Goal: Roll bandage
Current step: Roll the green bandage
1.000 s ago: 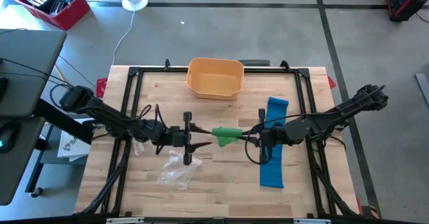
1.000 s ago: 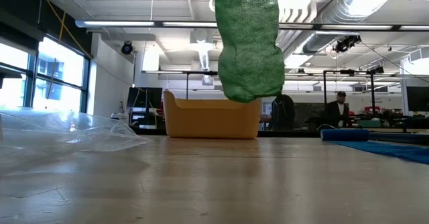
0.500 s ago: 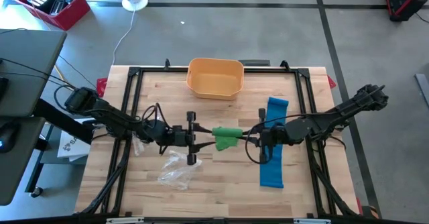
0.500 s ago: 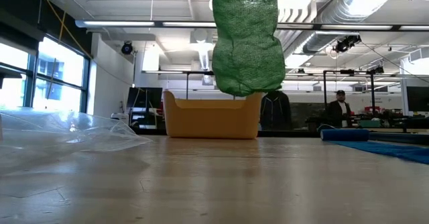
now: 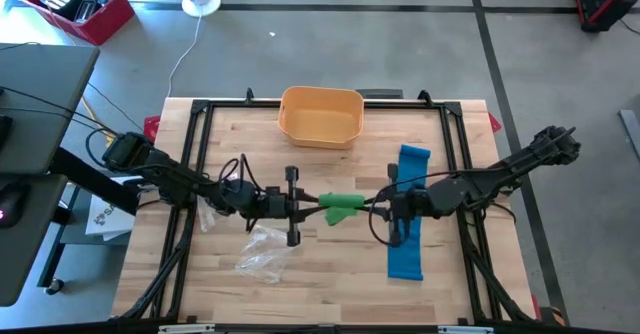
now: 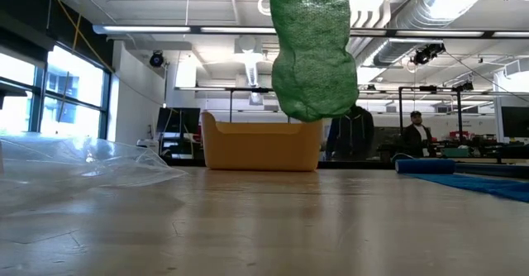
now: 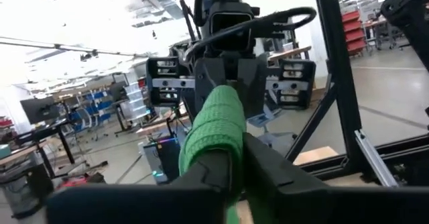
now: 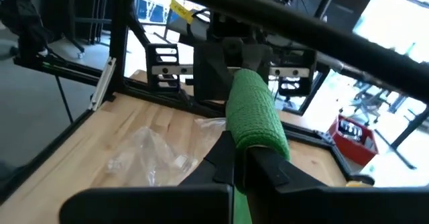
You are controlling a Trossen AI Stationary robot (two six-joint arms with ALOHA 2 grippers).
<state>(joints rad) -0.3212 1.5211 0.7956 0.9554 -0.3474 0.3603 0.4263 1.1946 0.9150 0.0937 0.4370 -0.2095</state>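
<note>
A green bandage (image 5: 340, 206) hangs in the air over the middle of the table, bunched into a thick roll; in the low view the bandage (image 6: 312, 53) droops well clear of the wood. My left gripper (image 5: 312, 205) reaches in level from the table's left and is shut on the bandage's left end. My right gripper (image 5: 368, 208) comes in level from the right and is shut on its right end. The two grippers face each other closely, with the bandage between them. My left gripper pinches the bandage's left end (image 7: 213, 158) between its two fingers, coming in level from the table's left. The bandage runs on past the fingers toward the other gripper, clear of the table. My right gripper pinches the bandage's right end (image 8: 249, 141) between its two fingers, level from the table's right. The roll (image 8: 255, 113) sticks out ahead of the fingers, lifted clear, and its loose part sags below.
An orange bin (image 5: 320, 114) stands at the far middle. A blue cloth (image 5: 408, 219) lies flat under the right arm. A crumpled clear plastic bag (image 5: 265, 249) lies near the left gripper. A black frame (image 5: 200, 106) edges the table. People stand in the room behind.
My left gripper has gone toward the table's right, up to the bandage, and has shut on its left end. The hanging bandage has swung a little to the right in the low view. My right gripper has kept its hold in place.
</note>
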